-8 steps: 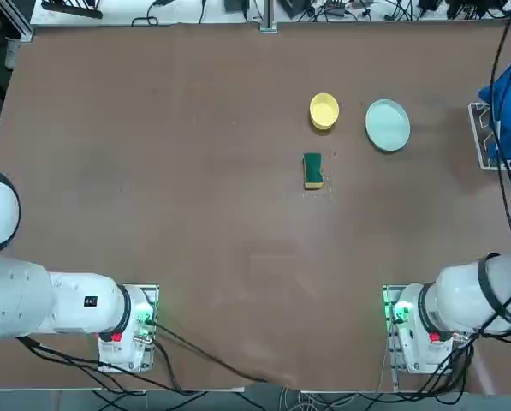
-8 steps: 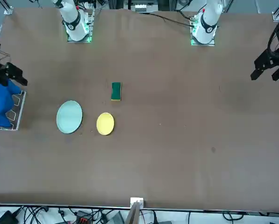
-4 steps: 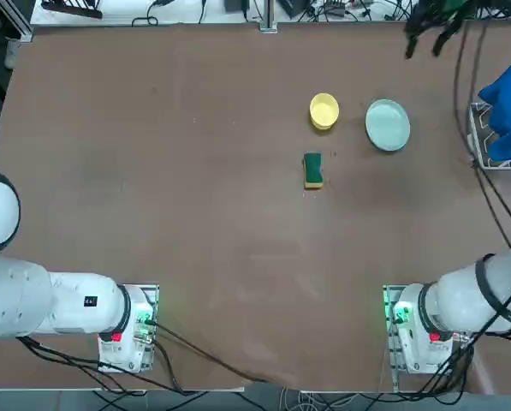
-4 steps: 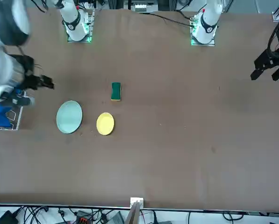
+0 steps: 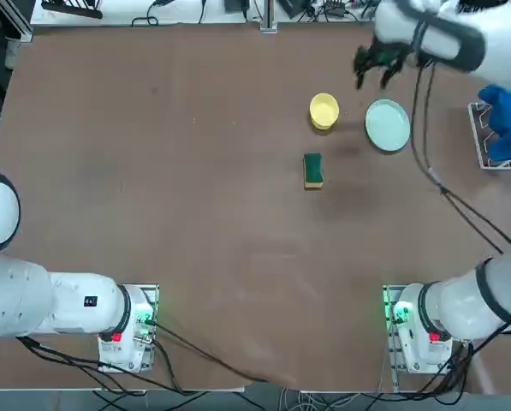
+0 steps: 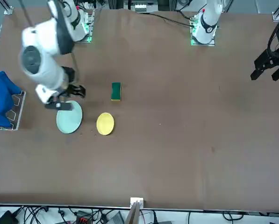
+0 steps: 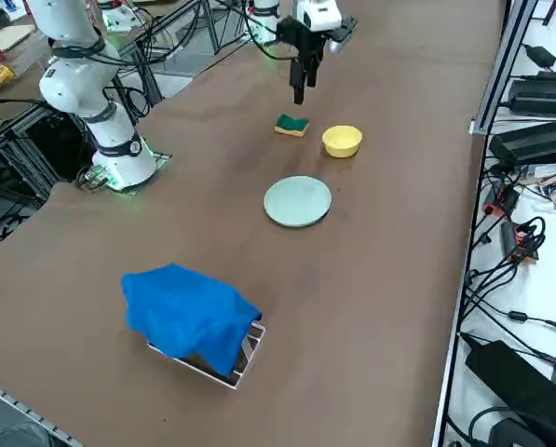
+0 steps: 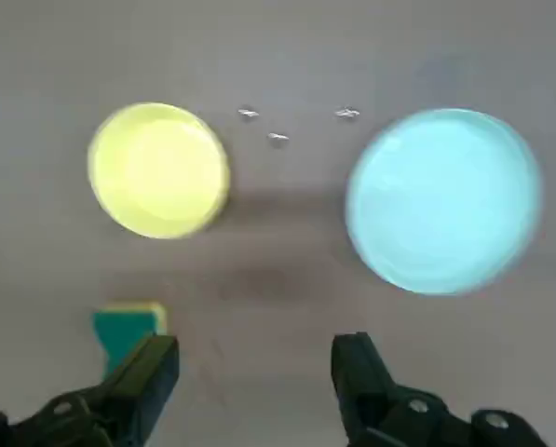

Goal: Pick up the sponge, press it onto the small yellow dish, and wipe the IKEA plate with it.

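The sponge (image 5: pixel 313 169) (image 6: pixel 116 91) (image 7: pixel 291 125), dark green over yellow foam, lies flat on the brown table nearer the robot than both dishes. The small yellow dish (image 5: pixel 323 110) (image 6: pixel 105 123) (image 7: pixel 342 141) (image 8: pixel 158 169) sits just beyond it. The pale blue-green IKEA plate (image 5: pixel 387 125) (image 6: pixel 69 116) (image 7: pixel 298 201) (image 8: pixel 443 200) is to the dish's right. My right gripper (image 5: pixel 371 67) (image 6: pixel 67 99) (image 7: pixel 299 91) (image 8: pixel 256 358) hangs open and empty well above the table, over the gap between the two dishes. In the wrist view the sponge (image 8: pixel 128 331) shows partly behind one finger (image 8: pixel 147 372).
A blue cloth (image 5: pixel 505 111) (image 6: pixel 1 98) (image 7: pixel 189 312) is draped over a small metal rack at the table's right edge. A few small specks (image 8: pixel 278 137) lie between the two dishes. The arm's cable hangs over the table's right side.
My right arm has swung in from the table's right edge, past the blue cloth, to above the two dishes. Sponge, dish and plate have not moved.
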You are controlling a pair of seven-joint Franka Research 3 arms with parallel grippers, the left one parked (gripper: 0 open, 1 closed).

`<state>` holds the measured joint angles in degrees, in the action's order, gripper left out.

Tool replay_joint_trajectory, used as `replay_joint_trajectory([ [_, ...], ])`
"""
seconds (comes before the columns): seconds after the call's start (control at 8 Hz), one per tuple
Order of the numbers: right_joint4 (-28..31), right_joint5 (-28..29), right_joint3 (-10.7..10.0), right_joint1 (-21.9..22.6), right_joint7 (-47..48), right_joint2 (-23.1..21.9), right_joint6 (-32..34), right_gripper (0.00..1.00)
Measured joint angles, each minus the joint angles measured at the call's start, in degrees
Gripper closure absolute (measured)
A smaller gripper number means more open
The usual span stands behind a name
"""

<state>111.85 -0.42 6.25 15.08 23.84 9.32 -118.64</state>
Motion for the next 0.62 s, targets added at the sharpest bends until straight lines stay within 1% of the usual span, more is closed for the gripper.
replay_joint_trajectory([
  [0.12,6.34,-0.01,0.05,3.35,3.93,-0.07,-10.26,0.00],
  [0.25,11.57,-0.01,0.09,6.75,8.16,0.45,-18.10,0.00],
  [0.38,14.48,-0.02,0.13,9.94,12.11,1.52,-22.05,0.00],
  [0.62,15.36,-0.02,0.13,14.08,16.69,3.70,-24.19,0.00],
])
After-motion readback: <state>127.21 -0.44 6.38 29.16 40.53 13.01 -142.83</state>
